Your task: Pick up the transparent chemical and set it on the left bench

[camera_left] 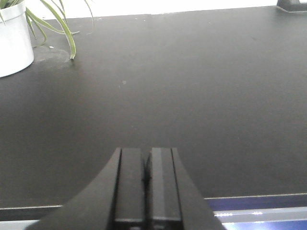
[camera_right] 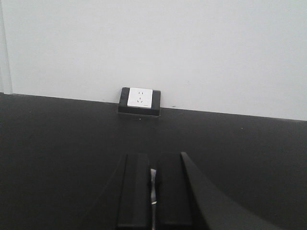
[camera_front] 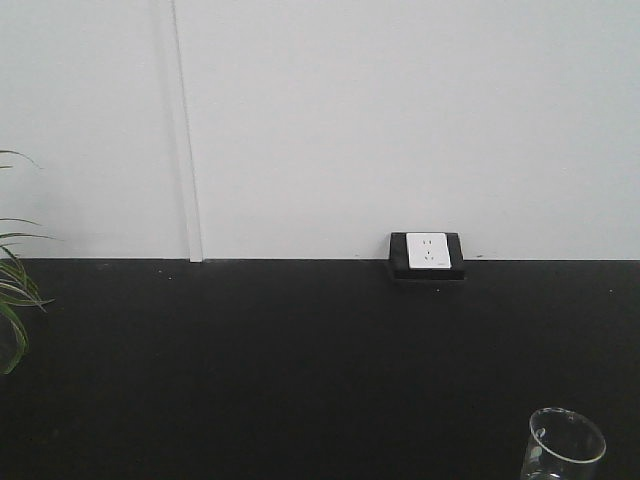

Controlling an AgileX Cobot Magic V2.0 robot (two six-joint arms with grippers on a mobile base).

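Note:
A clear glass beaker [camera_front: 565, 447], the transparent chemical, stands at the bottom right corner of the front view; only its rim and upper wall show. It appears in neither wrist view. My left gripper [camera_left: 146, 151] is shut, hovering low over the near edge of the black bench [camera_left: 192, 96] with nothing in it. My right gripper [camera_right: 152, 156] is also shut above the same black top, pointing at the wall. Only a thin pale sliver shows in the seam between its fingers [camera_right: 136, 191]. Neither gripper touches the beaker.
A potted plant in a white pot [camera_left: 13, 43] stands at the bench's far left, its leaves [camera_front: 12, 300] reaching inward. A white socket in a black housing [camera_front: 427, 252] sits against the white wall at the back. The bench's front edge [camera_left: 249, 199] runs under my left gripper.

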